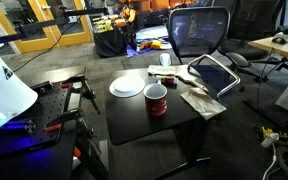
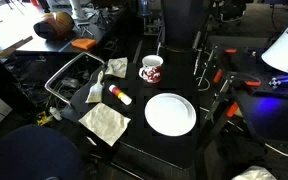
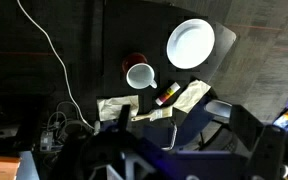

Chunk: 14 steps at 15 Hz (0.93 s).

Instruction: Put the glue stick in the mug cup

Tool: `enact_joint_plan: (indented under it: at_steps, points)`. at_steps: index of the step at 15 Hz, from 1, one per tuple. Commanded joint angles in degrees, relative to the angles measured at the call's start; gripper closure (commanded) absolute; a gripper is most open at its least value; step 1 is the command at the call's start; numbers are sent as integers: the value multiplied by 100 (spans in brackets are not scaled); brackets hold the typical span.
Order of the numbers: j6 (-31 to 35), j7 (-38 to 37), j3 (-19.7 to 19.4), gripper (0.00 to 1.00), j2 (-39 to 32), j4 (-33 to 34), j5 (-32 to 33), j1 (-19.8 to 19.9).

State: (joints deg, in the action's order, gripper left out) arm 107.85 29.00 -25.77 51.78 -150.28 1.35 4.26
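Observation:
The glue stick (image 2: 118, 94), white with a red end, lies flat on the black table (image 2: 134, 140) between the napkins. In the wrist view the glue stick (image 3: 167, 95) lies just beside the red mug cup (image 3: 139, 74), whose white inside faces up and looks empty. The mug cup also shows in both exterior views (image 1: 156, 100) (image 2: 151, 69). My gripper (image 3: 184, 135) shows only in the wrist view, as two dark fingers spread wide apart. It is open and empty, high above the table, on the glue stick's side of the mug.
A white plate (image 2: 171, 113) (image 1: 127, 86) (image 3: 191, 44) lies beside the mug. Crumpled napkins (image 2: 105, 122) (image 3: 114, 105) and a paintbrush (image 3: 149, 117) lie around the glue stick. An office chair (image 1: 199, 35) stands by the table. A white cable (image 3: 54, 60) runs over the floor.

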Motion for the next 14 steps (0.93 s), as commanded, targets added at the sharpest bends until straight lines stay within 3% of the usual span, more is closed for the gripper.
enact_joint_plan:
  at_steps: [1,6,14]
  points:
    - [-8,52,59,0,-31,9,-60,73]
    - [-8,52,59,0,-31,9,-60,73]
    - [298,-419,609,0,-1381,767,-416,-424]
